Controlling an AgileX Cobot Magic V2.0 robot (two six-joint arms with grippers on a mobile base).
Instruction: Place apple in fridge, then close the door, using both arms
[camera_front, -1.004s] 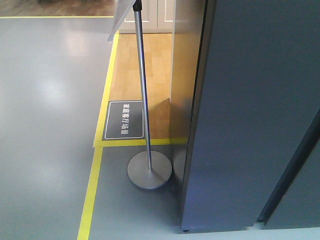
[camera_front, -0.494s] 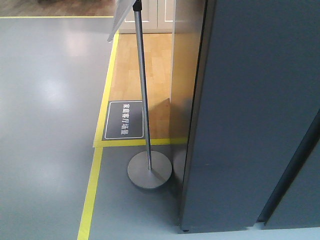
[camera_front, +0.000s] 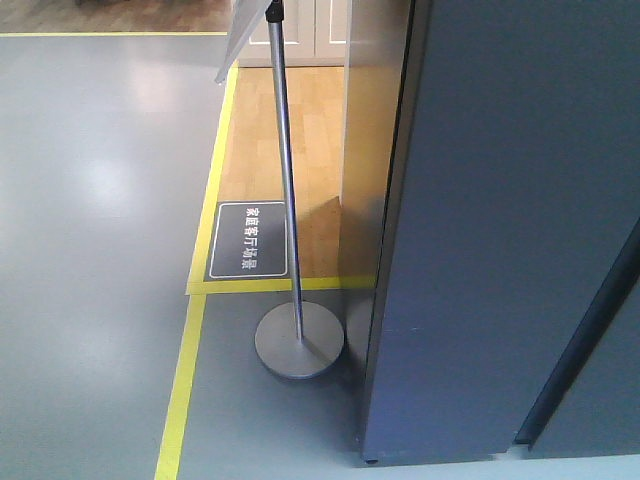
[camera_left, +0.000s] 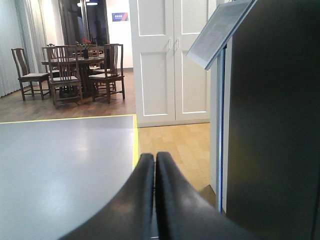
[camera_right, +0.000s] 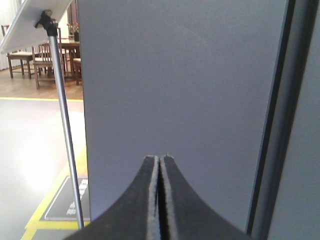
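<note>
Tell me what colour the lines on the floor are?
Yellow. The tape lines run along the grey floor and border the wooden part; the front-facing view shows them best.

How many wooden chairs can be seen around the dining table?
4: one far left, one in front, one right of the dining table, one behind. More may be hidden.
</note>
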